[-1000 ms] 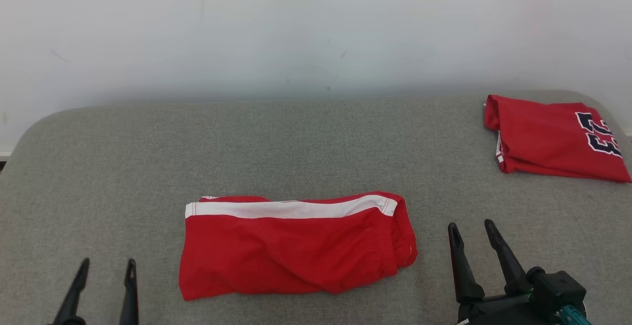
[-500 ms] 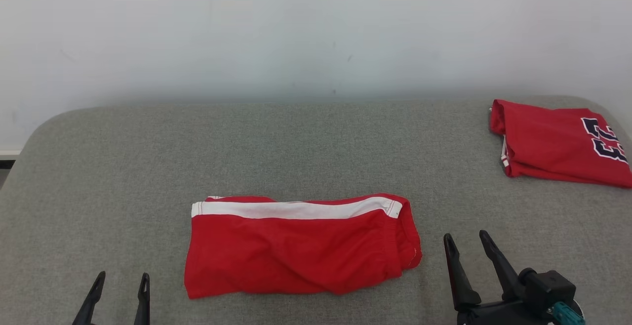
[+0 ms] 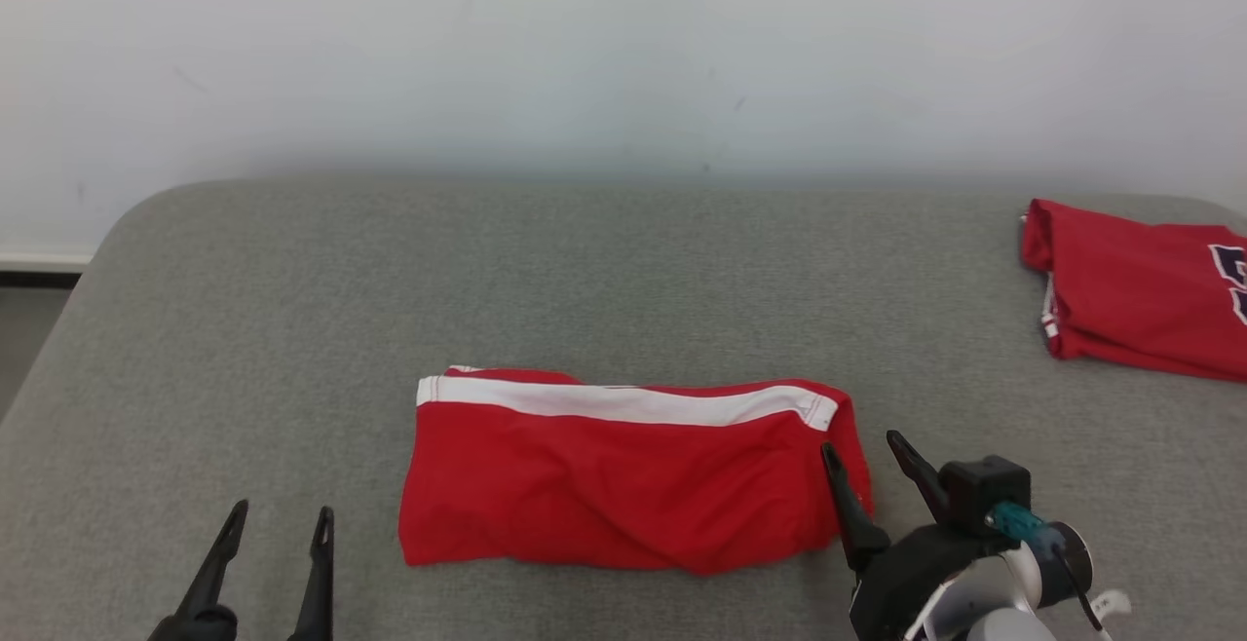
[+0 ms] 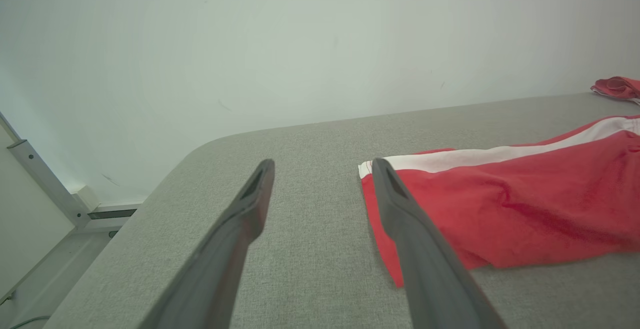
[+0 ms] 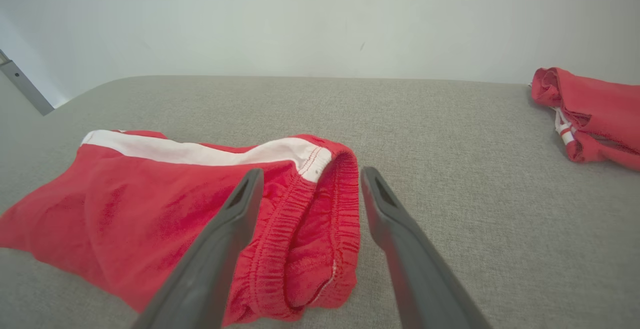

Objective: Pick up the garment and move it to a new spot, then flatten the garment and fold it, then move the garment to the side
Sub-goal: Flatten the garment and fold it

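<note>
the head camera has swung, so the whole scene sits shifted. measured against the red shorts [image 3: 623, 485], though, the right end effector [image 3: 859, 441] has closed in from well off their right end. its jaws now stand wide and empty astride the elastic waistband [image 5: 320, 209], one finger over cloth, the other over bare counter [image 3: 585, 271]. the left end effector [image 3: 283, 509], also wide and empty, hovers near the hem end. the shorts lie folded in the near middle, so this looks like the approach for the final move aside. a second folded red garment [image 3: 1130, 281] takes the far right corner. the left half offers open room, up to its rounded edge.
</note>
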